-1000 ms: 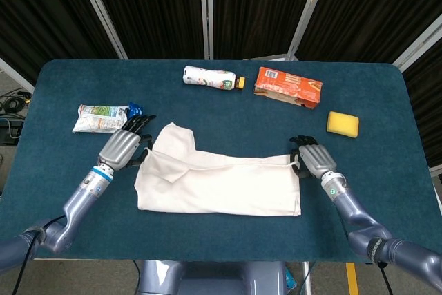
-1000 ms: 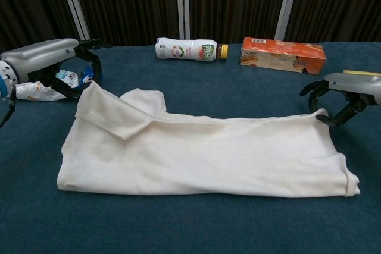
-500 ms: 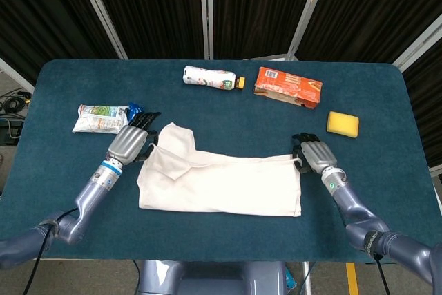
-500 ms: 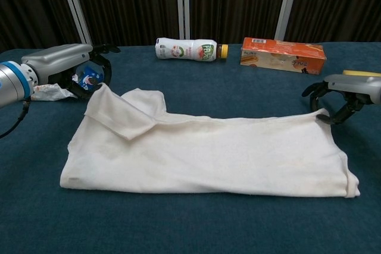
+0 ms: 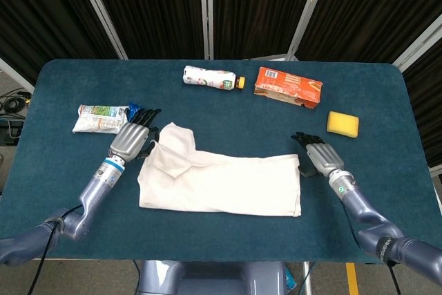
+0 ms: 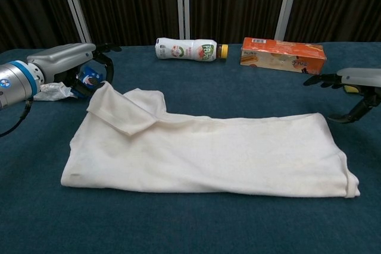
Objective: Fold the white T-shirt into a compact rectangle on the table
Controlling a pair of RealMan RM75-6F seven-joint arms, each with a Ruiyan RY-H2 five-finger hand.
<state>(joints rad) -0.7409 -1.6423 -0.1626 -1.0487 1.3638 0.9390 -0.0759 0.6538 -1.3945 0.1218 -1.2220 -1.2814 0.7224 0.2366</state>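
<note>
The left hand (image 5: 131, 137) sits at the far left of the white cotton T-shirt (image 5: 221, 183), its dark fingers (image 6: 105, 59) curled down at the raised flap of cloth at the shirt's upper-left corner. In the chest view that corner stands up off the blue-covered bench (image 5: 62, 184) right against those fingers, so I judge they pinch it, though the contact itself is hidden behind the cloth. Just beyond those fingers lies a crumpled white-and-green snack packet (image 5: 101, 117).

The shirt itself lies flat in the middle of the bench as a long horizontal band, already doubled lengthwise by the look of its thick lower edge. The folded-over flap near the left fingers is untidy and sticks out past the band's top line. So the task looks roughly midway: the long fold is made, but the band is far too wide to count as a compact rectangle, and at least one crosswise fold is left, plus tucking that flap.

Well beyond the cloth lie a white plastic bottle (image 5: 211, 77) and an orange carton (image 5: 288, 87).

The right hand (image 5: 320, 157) hovers just off the shirt's right edge, fingers (image 6: 351, 115) spread apart and holding nothing. Past it sits a yellow sponge (image 5: 342, 124).
</note>
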